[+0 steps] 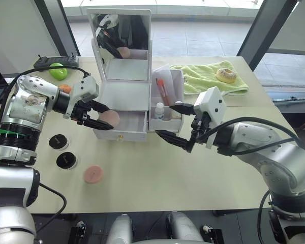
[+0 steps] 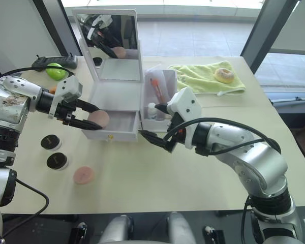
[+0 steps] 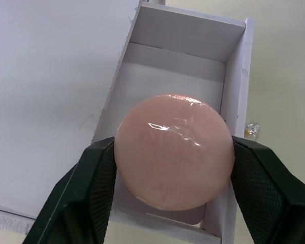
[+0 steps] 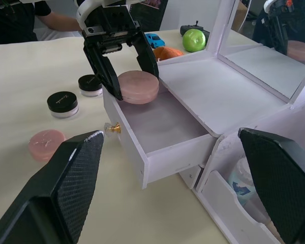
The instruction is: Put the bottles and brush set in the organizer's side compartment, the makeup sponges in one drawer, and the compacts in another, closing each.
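the left gripper (image 1: 102,119) is clamped on a pink sponge (image 1: 110,118), holding it just above the open drawer (image 1: 125,124) of the white organizer (image 1: 123,96). the right gripper (image 1: 176,122) hangs with fingers apart beside the drawer's front. another sponge (image 1: 93,174) lies on the table (image 1: 157,173) near two compacts (image 1: 66,160).

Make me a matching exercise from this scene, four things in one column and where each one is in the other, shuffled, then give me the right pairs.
Things
1. makeup sponge
2. second makeup sponge
3. two black compacts
4. bottles

Places
A. lying on the table in front of the organizer
B. standing in the organizer's side compartment
C. held in the left gripper over the open drawer
D. on the table at the robot's left, beside each other

Pairs: 1-C, 2-A, 3-D, 4-B
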Robot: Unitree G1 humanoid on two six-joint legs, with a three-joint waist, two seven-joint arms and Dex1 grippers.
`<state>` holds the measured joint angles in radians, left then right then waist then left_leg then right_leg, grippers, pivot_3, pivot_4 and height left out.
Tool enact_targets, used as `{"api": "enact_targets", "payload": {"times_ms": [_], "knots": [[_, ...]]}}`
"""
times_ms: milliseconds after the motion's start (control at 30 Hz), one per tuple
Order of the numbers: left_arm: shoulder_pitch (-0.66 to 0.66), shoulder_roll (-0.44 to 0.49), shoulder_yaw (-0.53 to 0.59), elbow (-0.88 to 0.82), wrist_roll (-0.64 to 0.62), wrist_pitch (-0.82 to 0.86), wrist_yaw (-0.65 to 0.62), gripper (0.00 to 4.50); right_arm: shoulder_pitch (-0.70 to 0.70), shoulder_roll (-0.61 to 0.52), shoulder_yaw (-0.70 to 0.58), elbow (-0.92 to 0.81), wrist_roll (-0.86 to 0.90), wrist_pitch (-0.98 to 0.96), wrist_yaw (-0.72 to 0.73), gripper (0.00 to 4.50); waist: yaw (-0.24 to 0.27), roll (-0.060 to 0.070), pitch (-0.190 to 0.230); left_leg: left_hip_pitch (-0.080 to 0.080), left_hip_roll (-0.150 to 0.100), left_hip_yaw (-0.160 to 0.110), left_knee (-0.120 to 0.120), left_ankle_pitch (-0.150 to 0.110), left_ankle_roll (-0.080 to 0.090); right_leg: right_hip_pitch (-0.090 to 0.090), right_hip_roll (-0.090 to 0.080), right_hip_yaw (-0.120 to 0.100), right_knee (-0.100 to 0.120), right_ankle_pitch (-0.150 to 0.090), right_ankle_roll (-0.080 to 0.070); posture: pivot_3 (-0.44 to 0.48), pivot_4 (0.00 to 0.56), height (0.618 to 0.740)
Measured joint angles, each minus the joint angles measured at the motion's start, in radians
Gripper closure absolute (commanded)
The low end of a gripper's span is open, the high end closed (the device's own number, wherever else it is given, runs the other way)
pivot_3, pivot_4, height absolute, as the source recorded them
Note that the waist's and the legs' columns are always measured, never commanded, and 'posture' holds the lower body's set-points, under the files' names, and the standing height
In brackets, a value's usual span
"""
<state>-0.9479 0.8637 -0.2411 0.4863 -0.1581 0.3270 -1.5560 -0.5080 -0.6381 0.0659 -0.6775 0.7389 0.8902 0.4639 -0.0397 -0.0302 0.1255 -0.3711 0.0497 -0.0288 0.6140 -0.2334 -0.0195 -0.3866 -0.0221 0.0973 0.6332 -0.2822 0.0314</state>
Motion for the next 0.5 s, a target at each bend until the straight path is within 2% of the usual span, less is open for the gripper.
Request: {"api": "enact_targets", "payload": {"times_ms": [167, 233, 333, 500], "knots": [[0.0, -0.001, 0.004, 0.007, 0.0, -0.002, 0.004, 1.52, 0.0, 0.002, 0.0, -0.001, 0.001, 0.006, -0.007, 0.0, 0.0, 0.0, 0.0, 0.0, 0.0, 0.0, 0.0, 0.0, 0.0, 0.0, 0.0, 0.0, 0.0, 0.0, 0.0, 0.0, 0.15, 0.74], [0.0, -0.001, 0.004, 0.008, 0.001, -0.002, 0.003, 0.8, 0.0, 0.002, 0.0, -0.001, 0.001, 0.006, -0.007, 0.0, 0.0, 0.0, 0.0, 0.0, 0.0, 0.0, 0.0, 0.0, 0.0, 0.0, 0.0, 0.0, 0.0, 0.0, 0.0, 0.0, 0.15, 0.74], [0.003, -0.001, 0.006, 0.007, -0.001, -0.001, -0.004, 0.02, 0.0, 0.003, 0.0, -0.001, 0.002, 0.006, -0.007, 0.0, 0.0, 0.0, 0.0, 0.0, 0.0, 0.0, 0.0, 0.0, 0.0, 0.0, 0.0, 0.0, 0.0, 0.0, 0.0, 0.0, 0.15, 0.74], [0.006, -0.001, 0.018, 0.006, -0.001, -0.001, -0.001, 0.02, 0.0, 0.005, 0.0, -0.001, 0.003, 0.007, -0.007, 0.0, 0.001, 0.0, 0.0, 0.0, 0.0, 0.0, 0.001, 0.0, 0.0, 0.0, 0.0, 0.0, 0.001, 0.0, 0.0, 0.0, 0.15, 0.74]]}}
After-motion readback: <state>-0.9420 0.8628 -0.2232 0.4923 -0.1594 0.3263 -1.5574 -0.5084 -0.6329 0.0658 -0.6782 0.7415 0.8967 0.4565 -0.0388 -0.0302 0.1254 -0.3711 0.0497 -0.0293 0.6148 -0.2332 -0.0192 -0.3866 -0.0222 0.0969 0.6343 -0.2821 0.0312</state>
